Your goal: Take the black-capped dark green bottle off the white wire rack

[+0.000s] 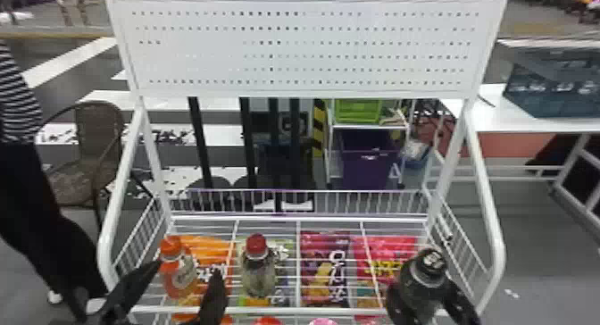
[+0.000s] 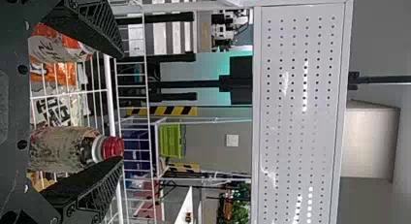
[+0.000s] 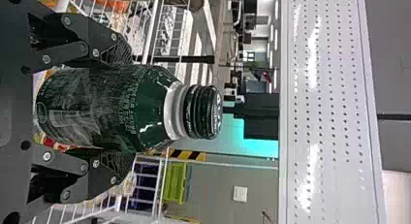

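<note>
Apparently grasped, removal unfinished | right pincer (image 3: 127, 110) closed to bottle width around the black-capped dark green bottle (image 1: 422, 279) | bottle upright, right front of white wire rack (image 1: 250, 218), base hidden, lift unclear | remaining: carry clear of rack | left pincer (image 1: 188, 268) wide open, empty, rack's left front

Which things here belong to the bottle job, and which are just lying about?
Job:
- dark green bottle
- right gripper, closed on it
- white wire rack

Lying about:
- orange-capped bottle
- red-capped bottle
- snack bags
- chair
</note>
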{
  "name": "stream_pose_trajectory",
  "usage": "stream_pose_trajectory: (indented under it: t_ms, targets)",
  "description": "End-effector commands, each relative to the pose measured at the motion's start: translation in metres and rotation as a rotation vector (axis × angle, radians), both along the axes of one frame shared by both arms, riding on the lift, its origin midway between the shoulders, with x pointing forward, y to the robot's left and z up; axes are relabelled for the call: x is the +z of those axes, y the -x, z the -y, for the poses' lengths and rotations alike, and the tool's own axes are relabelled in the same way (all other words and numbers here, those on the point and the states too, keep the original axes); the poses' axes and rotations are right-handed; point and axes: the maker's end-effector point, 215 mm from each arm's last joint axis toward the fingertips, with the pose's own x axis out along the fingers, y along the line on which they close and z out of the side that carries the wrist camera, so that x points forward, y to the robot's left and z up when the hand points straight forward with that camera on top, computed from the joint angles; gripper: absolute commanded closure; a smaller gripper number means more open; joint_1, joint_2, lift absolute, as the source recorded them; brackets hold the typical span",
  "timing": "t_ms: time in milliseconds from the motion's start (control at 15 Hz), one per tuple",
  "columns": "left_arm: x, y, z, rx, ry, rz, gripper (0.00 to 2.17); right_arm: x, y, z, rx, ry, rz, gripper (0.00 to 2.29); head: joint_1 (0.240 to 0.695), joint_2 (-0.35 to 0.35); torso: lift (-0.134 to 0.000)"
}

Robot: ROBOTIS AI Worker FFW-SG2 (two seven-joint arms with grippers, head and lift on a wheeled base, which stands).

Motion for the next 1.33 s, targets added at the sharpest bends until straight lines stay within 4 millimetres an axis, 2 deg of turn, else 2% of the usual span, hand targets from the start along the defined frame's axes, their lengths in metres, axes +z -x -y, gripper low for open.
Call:
stream_pose_trajectory:
  t_ms: [0,267,533,1067,1267]
  targets:
    - [-0.001,-0.001,0.000,0.000,-0.002,0.000,0.15,0.014,0.018,0.025,-0.036,0.020,0.022,0.97,0.499,0.000,0.000]
    - [0.000,-0.002,0.001,-0.001,0.001,0.003,0.15,0.035,0.037,0.050,-0.066,-0.004,0.067,0.97,0.499,0.000,0.000]
    - [0.000,-0.002,0.000,0.004,0.002,0.001,0.15,0.043,0.046,0.065,-0.088,-0.010,0.091,0.97,0.499,0.000,0.000]
    - [0.003,0.000,0.001,0.003,0.005,0.007,0.15,0.046,0.052,0.095,-0.137,-0.001,0.102,0.97,0.499,0.000,0.000]
    - [0.005,0.001,0.002,-0.001,0.006,0.010,0.15,0.047,0.053,0.095,-0.132,-0.010,0.102,0.97,0.499,0.000,0.000]
